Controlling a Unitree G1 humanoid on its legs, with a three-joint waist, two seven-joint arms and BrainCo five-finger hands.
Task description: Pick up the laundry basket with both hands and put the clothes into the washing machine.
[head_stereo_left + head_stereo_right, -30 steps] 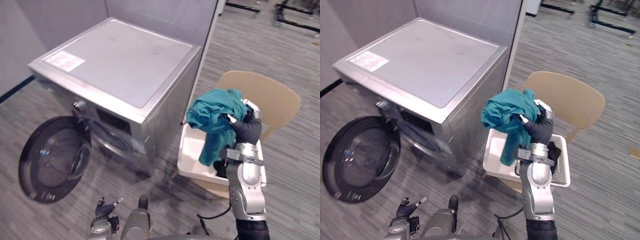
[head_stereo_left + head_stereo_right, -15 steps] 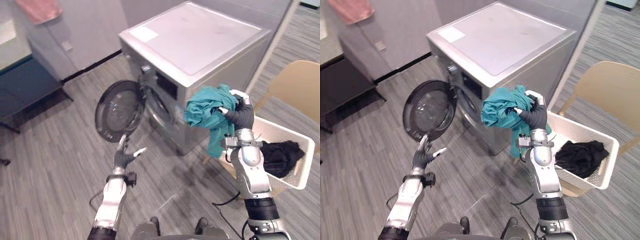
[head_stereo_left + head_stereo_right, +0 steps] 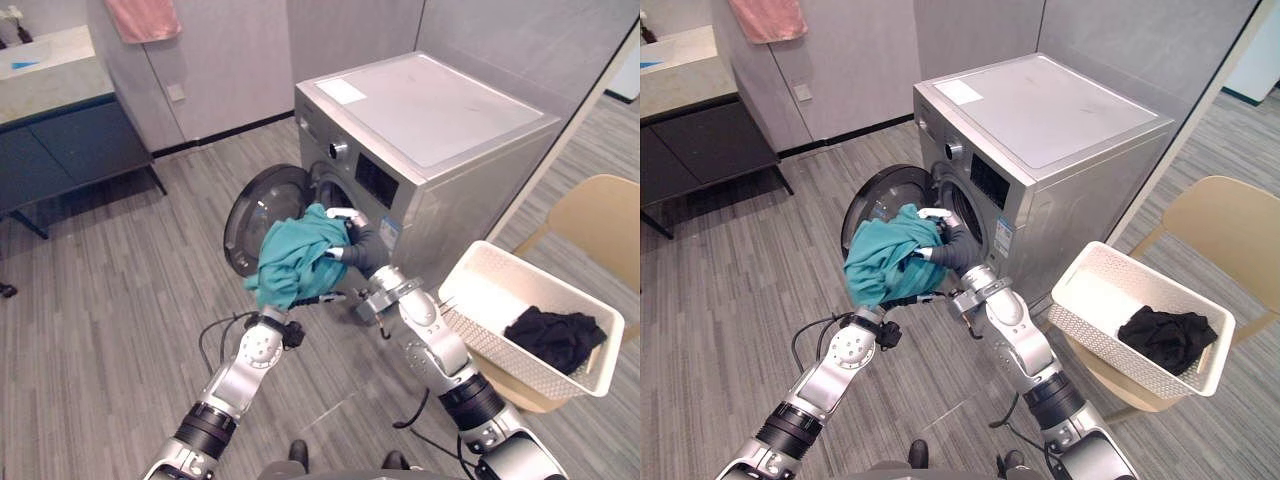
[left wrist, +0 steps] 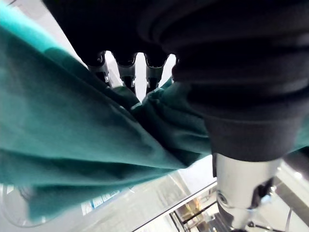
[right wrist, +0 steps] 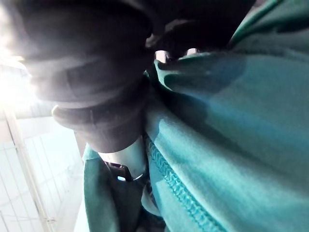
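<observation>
"What do your arms look like?"

"Both are silver-grey. My left arm (image 3: 830,372) has a round housing close to the wrist and a black band farther along the forearm. My right arm (image 3: 1012,335) is made of blocky silver segments, with a black ring where the forearm meets the next part."

"And the hands?"

"My right hand (image 3: 954,247) has a dark ribbed cover over its back and wrist. My fingers (image 3: 932,213) on it are mostly dark, with pale tips. My left hand (image 4: 120,24) has the same dark cover, ridged in soft rings."
</observation>
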